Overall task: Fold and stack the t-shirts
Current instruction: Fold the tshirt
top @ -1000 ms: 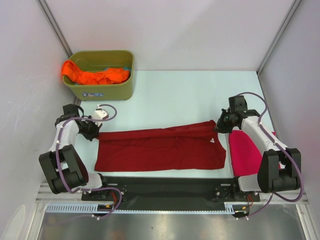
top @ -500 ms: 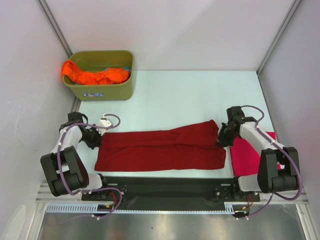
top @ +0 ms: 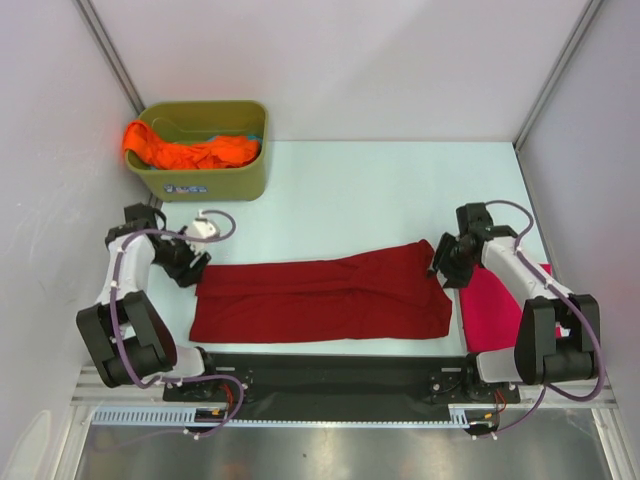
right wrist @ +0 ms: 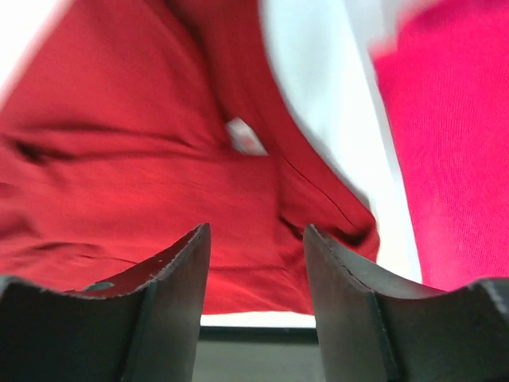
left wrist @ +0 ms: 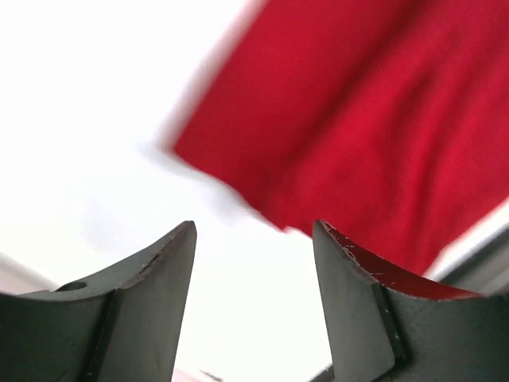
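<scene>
The dark red t-shirt (top: 320, 300) lies folded lengthwise into a long band across the near table. My left gripper (top: 193, 272) hovers open just off its left end, with bare table between the fingers in the left wrist view (left wrist: 254, 231) and the red cloth (left wrist: 382, 119) ahead. My right gripper (top: 441, 270) stands open over the shirt's right end (right wrist: 143, 159), holding nothing (right wrist: 256, 231); a white label (right wrist: 245, 137) shows there. The magenta-pink t-shirt (top: 495, 305) lies flat at the right, partly under the right arm. The orange t-shirt (top: 190, 150) sits bunched in the tub.
The olive-green tub (top: 215, 182) stands at the back left corner, with a bit of teal cloth inside. A black base rail (top: 330, 370) runs along the near edge. White walls close in on both sides.
Both grippers have gone from shut to open and let go of the red shirt's ends. The shirt's far edge now lies down on the table, and my right gripper has shifted slightly.
</scene>
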`<state>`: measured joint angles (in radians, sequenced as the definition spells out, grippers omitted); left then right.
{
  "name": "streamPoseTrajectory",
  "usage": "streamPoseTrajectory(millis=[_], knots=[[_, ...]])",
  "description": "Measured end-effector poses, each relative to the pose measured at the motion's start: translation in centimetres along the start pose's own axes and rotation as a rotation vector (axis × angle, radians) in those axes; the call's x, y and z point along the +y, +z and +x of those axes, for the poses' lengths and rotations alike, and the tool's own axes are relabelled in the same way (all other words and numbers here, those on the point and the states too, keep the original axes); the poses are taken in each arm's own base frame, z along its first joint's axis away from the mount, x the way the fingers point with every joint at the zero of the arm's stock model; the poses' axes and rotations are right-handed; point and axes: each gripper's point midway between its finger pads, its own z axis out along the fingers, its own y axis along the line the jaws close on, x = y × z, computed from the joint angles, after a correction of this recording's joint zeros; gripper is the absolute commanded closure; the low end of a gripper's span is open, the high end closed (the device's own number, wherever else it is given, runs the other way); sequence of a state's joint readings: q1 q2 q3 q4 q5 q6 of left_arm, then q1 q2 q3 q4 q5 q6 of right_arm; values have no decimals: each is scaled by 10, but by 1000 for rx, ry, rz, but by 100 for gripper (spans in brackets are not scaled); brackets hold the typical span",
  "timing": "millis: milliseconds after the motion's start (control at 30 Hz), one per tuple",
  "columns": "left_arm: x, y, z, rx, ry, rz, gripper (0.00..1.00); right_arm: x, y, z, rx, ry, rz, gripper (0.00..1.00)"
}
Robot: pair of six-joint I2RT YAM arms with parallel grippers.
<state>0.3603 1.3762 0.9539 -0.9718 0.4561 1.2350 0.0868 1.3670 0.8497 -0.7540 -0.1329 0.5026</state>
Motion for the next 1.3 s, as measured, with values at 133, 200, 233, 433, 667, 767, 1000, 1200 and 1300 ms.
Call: streamPoseTrajectory(millis=[133,200,233,433,667,767,1000,1200,1300], knots=[[40,-14,-30,-73,-53,-153,35,22,-12,-42,-102,-17,-41,45],[53,-8,-36,-72,-76,-220,33,33,-8,-64,-136,-26,-54,45],[55,0,-37,-58,-79,-241,33,39,-2,-75,-145,-32,-60,44],[53,50,-27,35,-141,-223,27,51,47,-109,-129,-67,-58,42],[61,67,-10,87,-171,-255,41,49,71,-112,-103,-93,-52,75],[46,73,-5,90,-167,-213,71,51,76,-112,-91,-93,-62,96],[8,72,-2,73,-150,-103,100,78,90,-141,-64,-98,-107,100],[-20,73,-6,73,-148,-2,100,149,118,-215,-160,-145,-215,100],[-42,77,-15,74,-116,75,99,192,133,-246,-217,-164,-287,100]])
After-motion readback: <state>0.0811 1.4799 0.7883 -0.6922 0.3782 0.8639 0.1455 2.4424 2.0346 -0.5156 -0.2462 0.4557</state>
